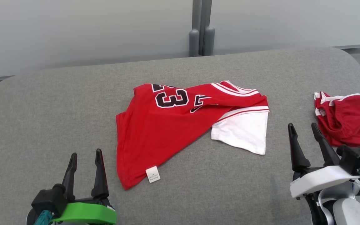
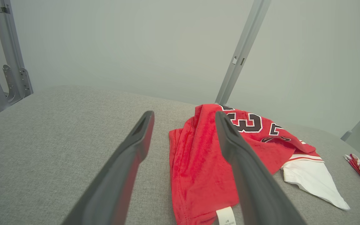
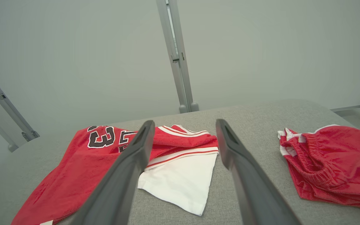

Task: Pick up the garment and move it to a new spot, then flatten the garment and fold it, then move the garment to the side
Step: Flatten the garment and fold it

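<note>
Both my left jaws and my right jaws stand spread wide and grasp nothing. They hang over the near part of the grey cloth-covered counter (image 1: pixel 42 103), the left pair at the lower left of the head view and the right pair at the lower right. The garment (image 1: pixel 164 128), a red jersey with a black number, lies rumpled in the middle of the counter, ahead of me and between the two pairs, touching neither. Its body is folded over itself at a slant, a white sleeve (image 1: pixel 242 132) sticks out on its right side, and a small white label (image 1: pixel 152 174) shows at the near corner, closest to my left jaws. A second red piece, shorts (image 1: pixel 352 122) by the look of the elastic waist, sits just beyond my right jaws. I judge that I am at the very start and the pick-up has not begun. The next move, as I see it, calls for reaching forward and down, left jaws to the corner by the label and right jaws to the sleeve side, pinching only the jersey's cloth and keeping clear of the shorts.
</note>
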Tool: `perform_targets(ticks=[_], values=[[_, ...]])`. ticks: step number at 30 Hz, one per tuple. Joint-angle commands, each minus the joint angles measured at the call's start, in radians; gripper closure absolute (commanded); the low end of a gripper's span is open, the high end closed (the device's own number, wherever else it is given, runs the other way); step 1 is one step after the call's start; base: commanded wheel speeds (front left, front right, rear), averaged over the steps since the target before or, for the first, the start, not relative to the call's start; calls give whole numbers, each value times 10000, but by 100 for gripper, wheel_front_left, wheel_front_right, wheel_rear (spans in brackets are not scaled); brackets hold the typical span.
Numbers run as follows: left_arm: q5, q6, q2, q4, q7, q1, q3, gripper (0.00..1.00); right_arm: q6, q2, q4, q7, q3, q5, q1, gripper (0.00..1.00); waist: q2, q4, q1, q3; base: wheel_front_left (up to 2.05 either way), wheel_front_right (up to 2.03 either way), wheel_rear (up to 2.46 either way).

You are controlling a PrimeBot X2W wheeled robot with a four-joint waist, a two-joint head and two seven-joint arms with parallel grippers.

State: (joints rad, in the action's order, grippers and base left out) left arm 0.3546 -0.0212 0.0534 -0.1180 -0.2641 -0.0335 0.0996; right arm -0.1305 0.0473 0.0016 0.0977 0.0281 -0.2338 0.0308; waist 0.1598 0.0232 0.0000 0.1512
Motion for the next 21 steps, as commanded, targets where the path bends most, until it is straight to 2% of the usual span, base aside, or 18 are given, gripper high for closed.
perform_targets(ticks=[1,6,12,21], values=[[-103,33,9,43,7,83,-19,0,-3,29,276,-106,163,-248,153,0,2,21,0,27,0,0,0],[-117,37,4,72,7,149,128,0,-3,31,1570,-657,553,-812,547,0,2,162,0,205,0,0,0],[-86,-4,-2,80,7,335,319,0,-3,27,3939,-1123,1224,-1042,1510,0,2,514,0,595,0,0,0],[-59,-38,-12,75,7,617,479,0,-3,27,7227,-802,1529,-1006,3207,0,2,1178,0,1186,0,0,0]])
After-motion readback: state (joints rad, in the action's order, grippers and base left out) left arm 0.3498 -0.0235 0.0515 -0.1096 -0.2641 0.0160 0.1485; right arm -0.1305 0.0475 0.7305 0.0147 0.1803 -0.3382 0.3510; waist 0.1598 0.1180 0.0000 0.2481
